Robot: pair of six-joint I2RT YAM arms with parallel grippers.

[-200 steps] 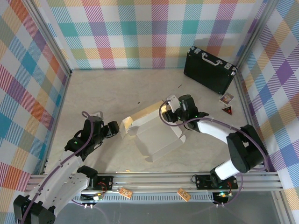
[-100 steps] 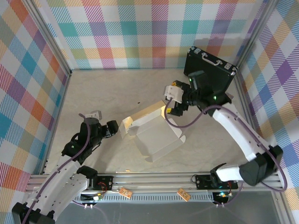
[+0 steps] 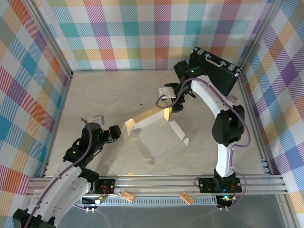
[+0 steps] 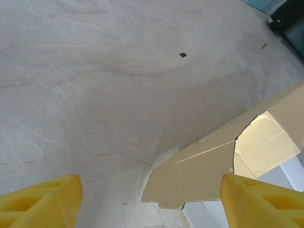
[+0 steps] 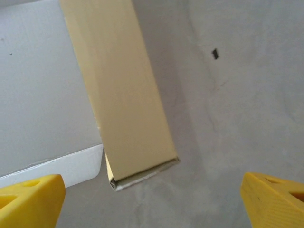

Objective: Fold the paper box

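Top external: found the paper box lying in the middle of the table between the two arms, white inside up, partly folded, with one tan wall raised along its far edge. Traced that wall's long axis on a slant, from near-left to far-right. Placed the left gripper just beside the wall's near-left end, apart from the cardboard. Placed the right gripper over the wall's far-right end, with the black case well behind it.

Left wrist: saw both yellow fingers spread wide, holding nothing, with the wall's tan end straight ahead and a little to the right, untouched.

Right wrist: saw yellow fingers likewise spread wide and empty, looking down on the wall's end, roughly midway between them, with the white floor panel alongside. Could not tell the height of that gripper above the cardboard.

Judged both grippers about equally near, each to its own end of the same wall. Judged the near flaps not yet raised. Reckoned on a next move working across the wall's length, not along it, pressing or tucking toward the white inside.
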